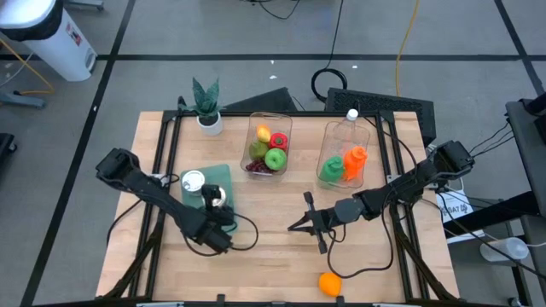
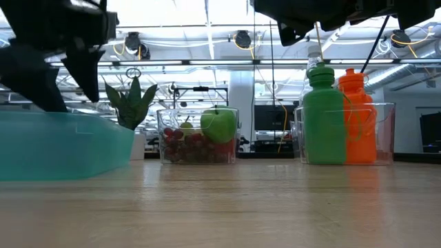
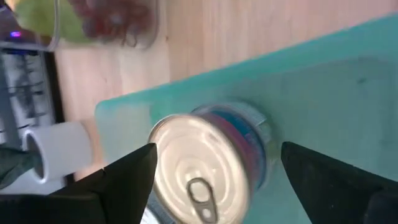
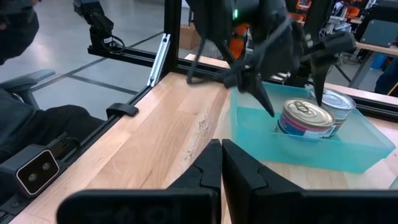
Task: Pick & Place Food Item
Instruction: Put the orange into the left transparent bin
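Observation:
A teal tray [image 1: 223, 175] on the table's left half holds two tins. One tin with a pull-tab lid [image 3: 199, 171] stands on its base on the tray floor; the second tin [image 4: 341, 102] stands just beyond it in the right wrist view. My left gripper [image 1: 213, 206] hangs open just above the first tin [image 4: 306, 118], one finger [image 4: 264, 99] on each side of it and apart from it. My right gripper [image 1: 300, 224] waits shut and empty above the table's middle, pointing toward the tray.
A clear bin of fruit [image 1: 269, 145] and a clear bin with a green and an orange bottle [image 1: 344, 162] stand at the back. A small potted plant [image 1: 206, 107] is at the back left. An orange [image 1: 330, 283] lies near the front edge.

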`<state>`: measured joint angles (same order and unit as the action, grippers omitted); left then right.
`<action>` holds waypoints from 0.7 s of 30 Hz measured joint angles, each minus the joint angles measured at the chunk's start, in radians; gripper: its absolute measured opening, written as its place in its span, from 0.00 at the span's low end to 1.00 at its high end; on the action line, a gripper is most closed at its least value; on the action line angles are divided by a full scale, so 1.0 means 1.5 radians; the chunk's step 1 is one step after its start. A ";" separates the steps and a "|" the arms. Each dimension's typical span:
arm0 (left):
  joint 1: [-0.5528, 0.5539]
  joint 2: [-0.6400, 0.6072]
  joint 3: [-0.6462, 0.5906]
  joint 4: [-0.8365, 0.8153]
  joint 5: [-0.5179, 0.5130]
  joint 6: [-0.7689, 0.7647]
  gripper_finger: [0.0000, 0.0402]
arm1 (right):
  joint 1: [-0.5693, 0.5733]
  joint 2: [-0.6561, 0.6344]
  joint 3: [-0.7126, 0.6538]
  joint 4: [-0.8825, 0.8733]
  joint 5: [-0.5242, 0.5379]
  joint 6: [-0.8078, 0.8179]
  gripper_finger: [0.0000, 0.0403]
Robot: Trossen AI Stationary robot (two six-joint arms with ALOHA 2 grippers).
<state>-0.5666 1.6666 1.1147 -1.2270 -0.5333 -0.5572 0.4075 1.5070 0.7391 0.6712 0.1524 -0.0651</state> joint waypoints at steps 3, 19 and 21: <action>-0.004 -0.019 0.013 0.002 0.008 0.000 0.87 | 0.000 0.000 0.000 -0.004 0.000 0.000 0.01; -0.217 -0.421 -0.174 0.478 -0.100 0.314 0.37 | 0.000 0.000 0.000 -0.010 0.000 -0.006 0.01; -0.205 -0.494 -0.237 0.609 -0.043 0.415 0.25 | 0.000 0.000 0.000 0.001 0.000 -0.012 0.01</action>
<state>-0.8746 0.9256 0.7594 -0.3138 -0.5975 0.0650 0.4076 1.5074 0.7391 0.6727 0.1518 -0.0834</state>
